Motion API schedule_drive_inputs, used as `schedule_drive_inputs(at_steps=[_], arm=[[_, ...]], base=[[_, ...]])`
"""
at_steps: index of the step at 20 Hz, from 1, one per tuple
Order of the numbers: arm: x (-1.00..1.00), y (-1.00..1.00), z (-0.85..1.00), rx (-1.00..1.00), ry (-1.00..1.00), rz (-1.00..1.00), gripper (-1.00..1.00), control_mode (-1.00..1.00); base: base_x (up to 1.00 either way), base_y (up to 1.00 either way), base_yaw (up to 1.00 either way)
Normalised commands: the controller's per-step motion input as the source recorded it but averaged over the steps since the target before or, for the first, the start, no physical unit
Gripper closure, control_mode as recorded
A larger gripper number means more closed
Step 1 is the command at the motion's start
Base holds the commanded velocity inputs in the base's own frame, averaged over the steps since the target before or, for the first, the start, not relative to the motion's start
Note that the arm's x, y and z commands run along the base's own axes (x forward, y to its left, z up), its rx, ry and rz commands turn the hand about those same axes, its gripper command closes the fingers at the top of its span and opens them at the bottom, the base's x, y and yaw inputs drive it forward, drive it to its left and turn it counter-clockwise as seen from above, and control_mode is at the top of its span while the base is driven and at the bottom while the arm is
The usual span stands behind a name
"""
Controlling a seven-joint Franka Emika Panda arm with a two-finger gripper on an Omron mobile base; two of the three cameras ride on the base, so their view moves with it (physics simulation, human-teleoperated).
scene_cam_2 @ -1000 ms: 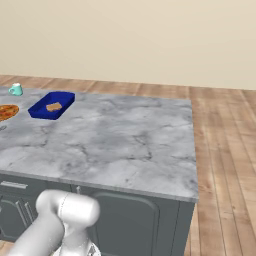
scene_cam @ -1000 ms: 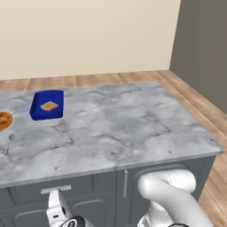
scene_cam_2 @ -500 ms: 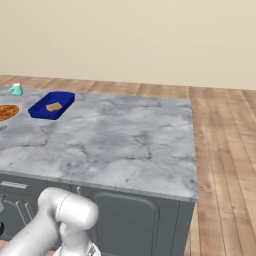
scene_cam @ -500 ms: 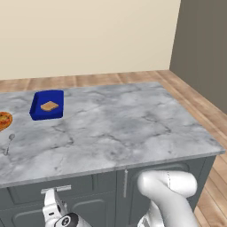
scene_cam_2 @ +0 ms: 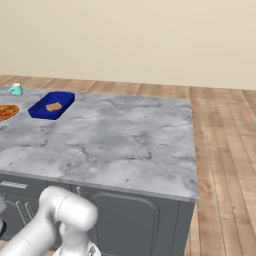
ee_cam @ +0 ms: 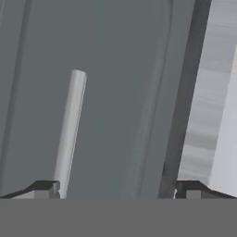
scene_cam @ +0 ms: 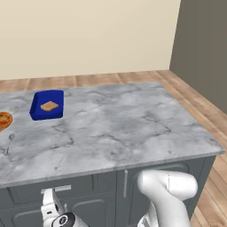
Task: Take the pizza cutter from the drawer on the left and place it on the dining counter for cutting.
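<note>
While the claw (ee_cam: 115, 192) stands wide apart with nothing between its two dark tips, it hangs close in front of the drawer (ee_cam: 106, 92), facing the flat dark grey panel. The silver bar handle (ee_cam: 69, 129) runs up from beside one fingertip (ee_cam: 44, 189); since the hand camera is rolled, the bar reads as upright there, though in the left base view the same bar (scene_cam: 56, 189) lies level under the edge of the dining counter (scene_cam: 133, 128), with the claw (scene_cam: 51, 208) just below it.

Judged from this, the task is barely begun. The drawer looks shut, its front flush with the cabinet base, and the bar is not yet between the tips, so gripping it, pulling the drawer out, reaching in, lifting the tool and carrying it up onto the counter are all left to do. The pizza cutter is presumably inside the closed drawer; that is a guess, as nothing of the interior shows.

On the dining counter sit a blue dish (scene_cam: 47, 105) with a small tan piece in it, a pizza (scene_cam: 3, 119) at the counter's left edge, and just beside the pizza a slim spoon (scene_cam: 9, 142). A small teal mug (scene_cam_2: 16, 89) stands at the counter's far left corner.
</note>
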Motion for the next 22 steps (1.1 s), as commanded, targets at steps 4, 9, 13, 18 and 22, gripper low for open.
schedule_drive_inputs(at_steps=[4, 9, 13, 18, 22], arm=[[0.17, 0.00, -0.24, 0.02, 0.00, 0.00, -1.00, -1.00], [0.16, 0.00, -0.39, 0.00, -0.01, 0.00, -1.00, -1.00], [0.19, 0.00, -0.30, 0.00, -0.05, 0.00, -1.00, -1.00], [0.22, 0.00, -0.24, 0.00, -0.06, 0.00, -1.00, -1.00], [0.24, 0.00, -0.18, 0.00, -0.06, 0.00, -1.00, -1.00]], base=[[0.00, 0.00, 0.00], [0.00, 0.00, 0.00], [0.00, 0.00, 0.00], [0.00, 0.00, 0.00], [0.00, 0.00, 0.00]])
